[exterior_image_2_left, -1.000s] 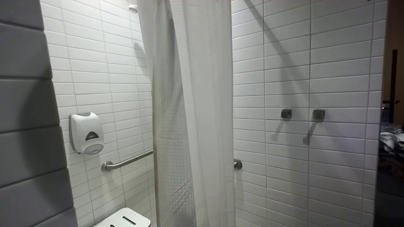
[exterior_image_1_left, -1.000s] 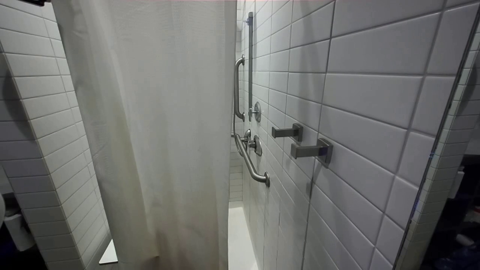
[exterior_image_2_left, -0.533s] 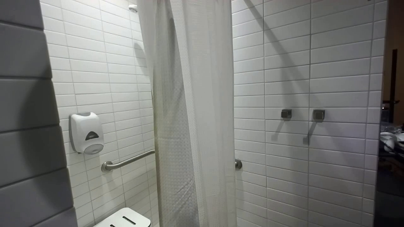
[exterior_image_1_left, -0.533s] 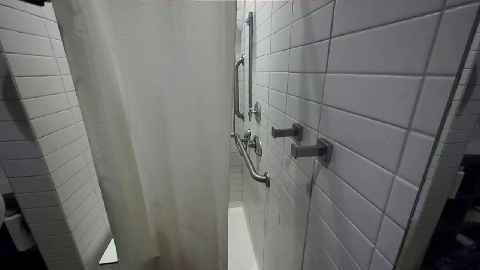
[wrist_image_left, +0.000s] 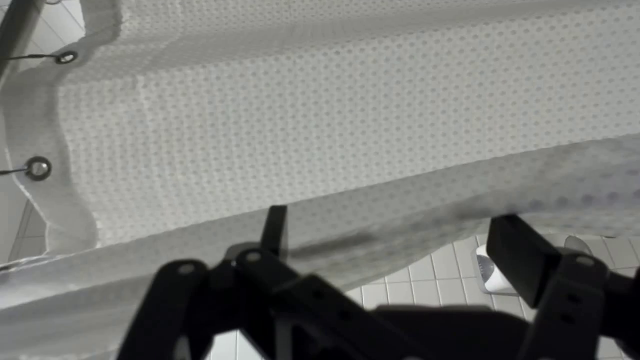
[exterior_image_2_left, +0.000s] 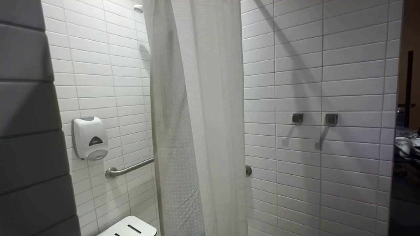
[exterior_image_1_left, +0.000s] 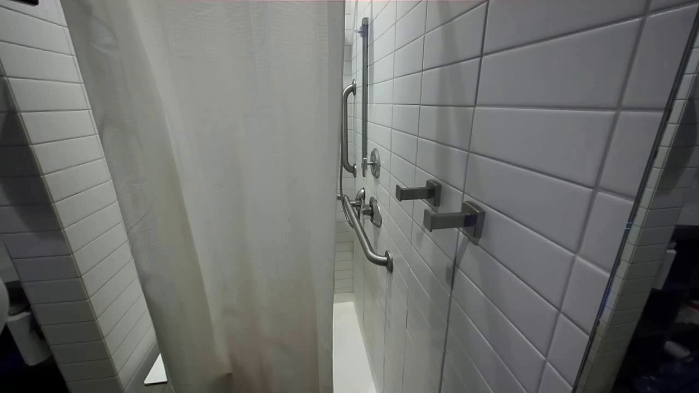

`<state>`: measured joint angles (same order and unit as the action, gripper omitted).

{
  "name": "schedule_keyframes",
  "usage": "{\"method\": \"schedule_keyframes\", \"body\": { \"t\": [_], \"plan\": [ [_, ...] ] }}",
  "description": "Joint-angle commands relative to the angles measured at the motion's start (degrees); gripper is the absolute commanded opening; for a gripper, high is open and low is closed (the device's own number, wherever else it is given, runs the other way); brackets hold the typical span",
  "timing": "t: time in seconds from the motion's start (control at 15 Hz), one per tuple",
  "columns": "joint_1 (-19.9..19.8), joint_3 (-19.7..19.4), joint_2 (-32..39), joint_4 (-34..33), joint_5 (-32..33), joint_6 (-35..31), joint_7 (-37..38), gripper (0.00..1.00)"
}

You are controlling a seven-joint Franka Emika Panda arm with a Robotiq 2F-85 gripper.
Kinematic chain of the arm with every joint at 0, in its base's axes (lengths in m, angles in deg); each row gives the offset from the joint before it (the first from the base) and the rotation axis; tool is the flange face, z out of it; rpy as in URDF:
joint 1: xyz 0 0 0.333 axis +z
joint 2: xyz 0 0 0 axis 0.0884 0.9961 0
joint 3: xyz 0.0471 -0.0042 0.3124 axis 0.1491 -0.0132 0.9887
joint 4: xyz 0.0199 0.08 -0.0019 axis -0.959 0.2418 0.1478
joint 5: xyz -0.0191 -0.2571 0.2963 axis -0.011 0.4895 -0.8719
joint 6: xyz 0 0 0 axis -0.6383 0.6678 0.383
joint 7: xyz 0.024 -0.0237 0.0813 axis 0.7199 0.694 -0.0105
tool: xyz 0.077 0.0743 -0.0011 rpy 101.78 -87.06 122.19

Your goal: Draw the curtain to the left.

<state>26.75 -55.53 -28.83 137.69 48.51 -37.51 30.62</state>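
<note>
The off-white curtain (exterior_image_1_left: 229, 191) hangs in vertical folds in both exterior views, and it also shows in the exterior view with the soap dispenser (exterior_image_2_left: 216, 114). In the wrist view the curtain (wrist_image_left: 325, 115) fills the upper part, with metal eyelets along its hem at left. My gripper (wrist_image_left: 390, 225) is open, its black fingers (wrist_image_left: 515, 255) wide apart. A grey, shaded fold of the curtain runs across and behind the gap between the fingertips. I cannot tell whether the fingertips touch it. The gripper does not show clearly in the exterior views; only a dark bit shows at a top-left corner.
A curtain rod (wrist_image_left: 17, 35) shows at upper left in the wrist view. White tiled walls enclose the shower. A soap dispenser (exterior_image_2_left: 90, 137), a grab bar (exterior_image_2_left: 131, 168) and a white slotted seat (exterior_image_2_left: 131, 227) are left of the curtain. Two square hooks (exterior_image_1_left: 450, 219) stick out from the wall.
The curtain's left edge has shifted left in both exterior views, with its right edge nearly still. The dark bit at the top-left corner has moved left.
</note>
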Motion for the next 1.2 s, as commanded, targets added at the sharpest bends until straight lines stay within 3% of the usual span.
{"method": "schedule_keyframes", "body": {
  "t": [0.0,0.33,0.8,1.13],
  "plan": [
    [1.99,2.41,-5.88,6.32,1.8,2.07,0.61,1.0],
    [6.26,3.1,-14.83,15.67,2.05,1.57,2.71,1.0],
    [7.72,-3.0,-26.23,27.22,-4.5,3.39,12.8,1.0],
    [8.37,-9.99,-30.25,32.47,-6.47,-10.0,24.76,1.0]
  ]
}}
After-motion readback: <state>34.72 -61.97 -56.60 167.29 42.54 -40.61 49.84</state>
